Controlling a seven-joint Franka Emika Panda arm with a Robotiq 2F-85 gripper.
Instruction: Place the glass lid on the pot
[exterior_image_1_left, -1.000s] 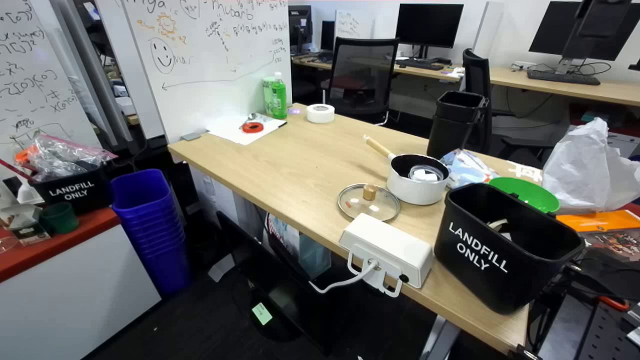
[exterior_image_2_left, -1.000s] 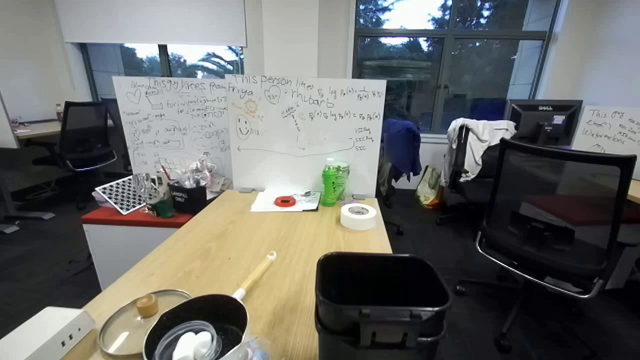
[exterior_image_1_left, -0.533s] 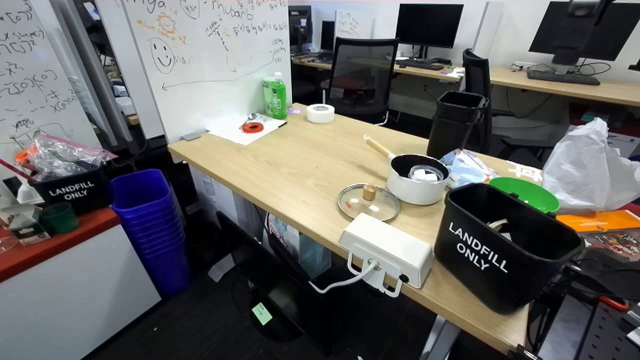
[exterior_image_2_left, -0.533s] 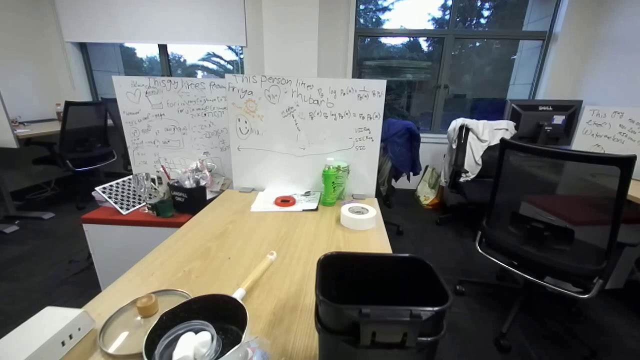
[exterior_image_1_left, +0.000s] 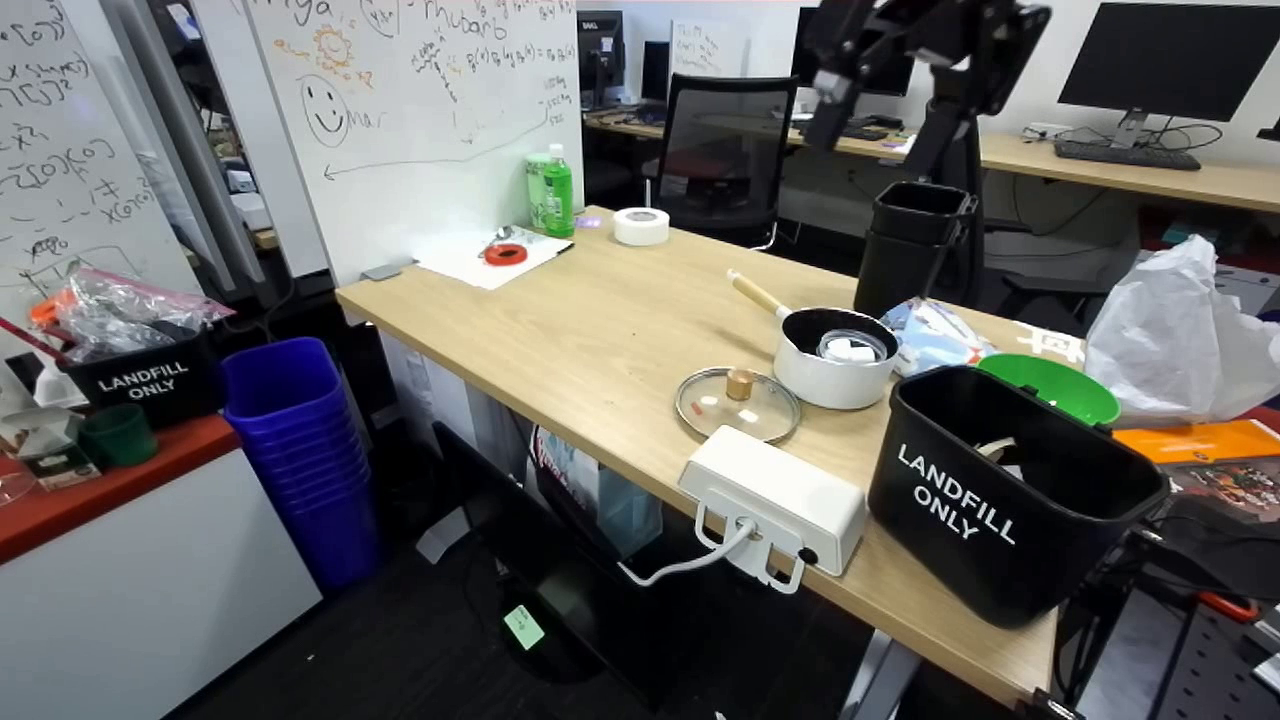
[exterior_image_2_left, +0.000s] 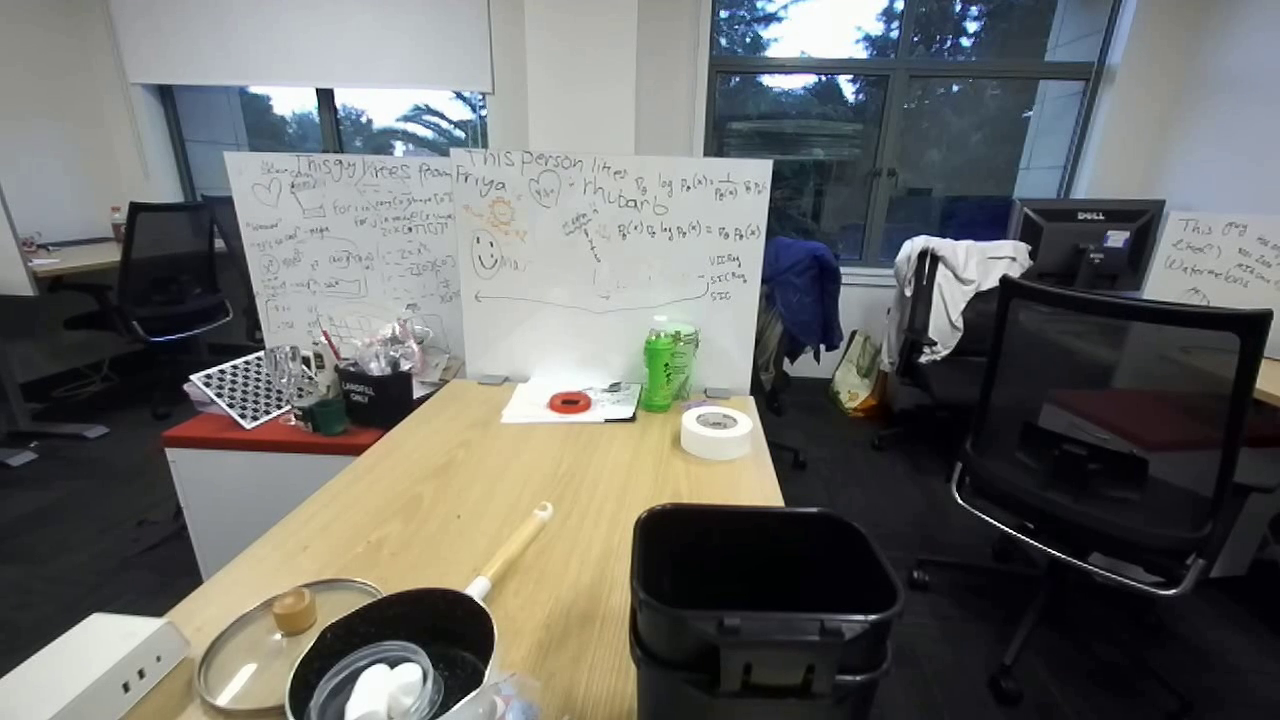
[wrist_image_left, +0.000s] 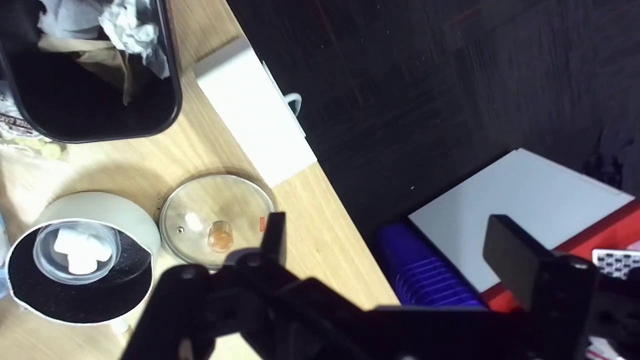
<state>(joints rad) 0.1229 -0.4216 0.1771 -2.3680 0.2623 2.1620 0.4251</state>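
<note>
The Robotiq gripper (exterior_image_1_left: 880, 140) hangs higher than the wooden table (exterior_image_1_left: 620, 310), jaws parted wide. Below it, the glass lid (wrist_image_left: 217, 207) lies flat, wooden knob (wrist_image_left: 220, 237) upward; in the wrist view the lid appears outside the gap, with one finger (wrist_image_left: 274, 235) masking part of its rim. Farther out past that finger stands the white saucepan (wrist_image_left: 107, 206), open at the top and just beside the lid; whether the two touch cannot be told. Within it sits a clear round container (wrist_image_left: 44, 255) holding white pieces (wrist_image_left: 80, 250). Ahead of the gripper, the white power strip (wrist_image_left: 255, 110) rests at the table's edge; farther off stands the black LANDFILL ONLY bin (exterior_image_1_left: 960, 562).
</note>
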